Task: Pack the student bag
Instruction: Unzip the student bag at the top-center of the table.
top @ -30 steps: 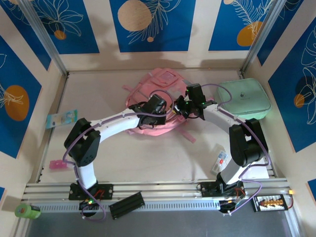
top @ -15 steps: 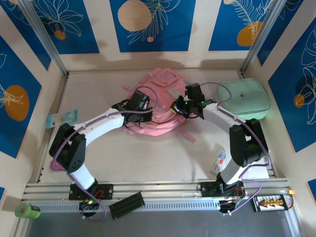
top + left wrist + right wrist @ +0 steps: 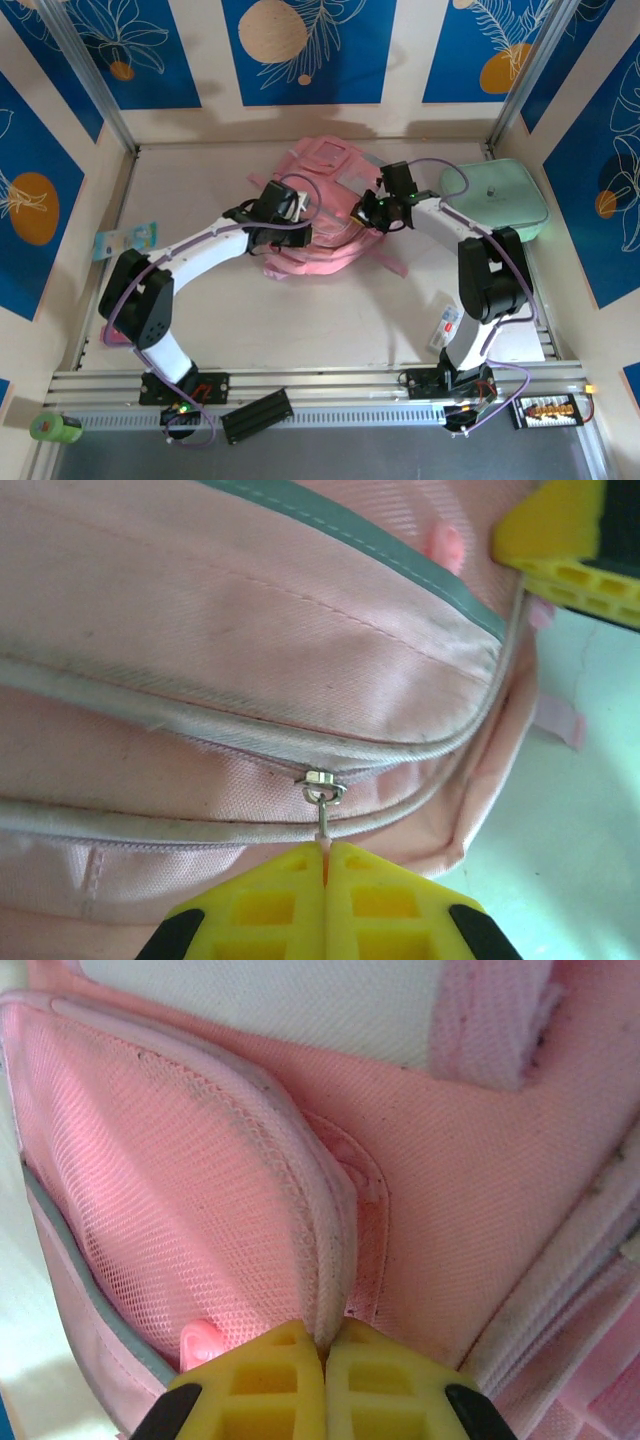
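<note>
Far left, by the wall: a teal packet is lying flat on the table, well apart from the work

Your left gripper is sitting on the left side of the student bag. In the left wrist view its yellow fingers are pressing together with no gap. They are pinching the thin metal zip pull, which is hanging from the slider on a curved zip line.

The bag is lying mid-table toward the back wall, between your two grippers, its pink fabric bunching under them.

Your right gripper is biting the bag's right side. In the right wrist view its fingers are clamping tight on the piped rim of a mesh pocket.

Further right, a mint-green case is resting near the bag, against the right wall
</note>
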`<state>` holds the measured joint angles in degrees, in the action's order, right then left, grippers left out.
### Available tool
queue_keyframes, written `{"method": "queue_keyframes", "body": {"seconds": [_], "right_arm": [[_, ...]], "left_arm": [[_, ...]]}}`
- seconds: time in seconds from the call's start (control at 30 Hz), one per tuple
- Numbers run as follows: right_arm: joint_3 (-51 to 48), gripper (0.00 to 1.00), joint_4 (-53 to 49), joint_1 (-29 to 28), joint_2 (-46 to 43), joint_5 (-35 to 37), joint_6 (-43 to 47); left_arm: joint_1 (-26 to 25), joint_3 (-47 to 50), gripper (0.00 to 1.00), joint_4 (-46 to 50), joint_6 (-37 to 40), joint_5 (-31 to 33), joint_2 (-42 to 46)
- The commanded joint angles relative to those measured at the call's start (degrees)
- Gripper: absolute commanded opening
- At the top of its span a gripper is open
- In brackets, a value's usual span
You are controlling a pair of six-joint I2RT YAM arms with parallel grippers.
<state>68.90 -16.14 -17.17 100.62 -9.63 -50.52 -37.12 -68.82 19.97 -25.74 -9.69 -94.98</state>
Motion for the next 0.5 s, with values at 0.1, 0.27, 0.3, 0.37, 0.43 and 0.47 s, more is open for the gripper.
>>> {"method": "queue_keyframes", "body": {"seconds": [0.1, 0.27, 0.3, 0.37, 0.43, 0.47], "right_arm": [[4.6, 0.03, 1.7, 3.4, 1.3, 0.2, 6.0], [1.2, 0.18, 1.1, 3.5, -3.3, 0.8, 4.8], [0.5, 0.18, 0.9, 3.4, -4.2, 0.7, 4.4], [-1.1, 0.21, 0.6, 3.1, -5.9, 0.7, 3.7], [-2.5, 0.23, 0.5, 2.7, -7.6, 0.9, 3.0], [-3.1, 0.25, 0.4, 2.4, -8.4, 1.1, 2.7]], "left_arm": [[-3.6, -1.4, 0.0, 4.0, 1.8, -0.9, -1.2], [-3.6, -1.9, 0.0, 4.9, 2.0, 2.9, -1.5], [-3.6, -2.2, 0.02, 4.9, 2.0, 2.8, -1.5], [-3.5, -3.1, 0.16, 4.8, 1.7, 2.4, -1.5], [-3.6, -4.3, 0.27, 4.9, 1.7, 2.3, -1.6], [-3.6, -5.1, 0.32, 5.2, 1.9, 2.9, -1.7]]}}
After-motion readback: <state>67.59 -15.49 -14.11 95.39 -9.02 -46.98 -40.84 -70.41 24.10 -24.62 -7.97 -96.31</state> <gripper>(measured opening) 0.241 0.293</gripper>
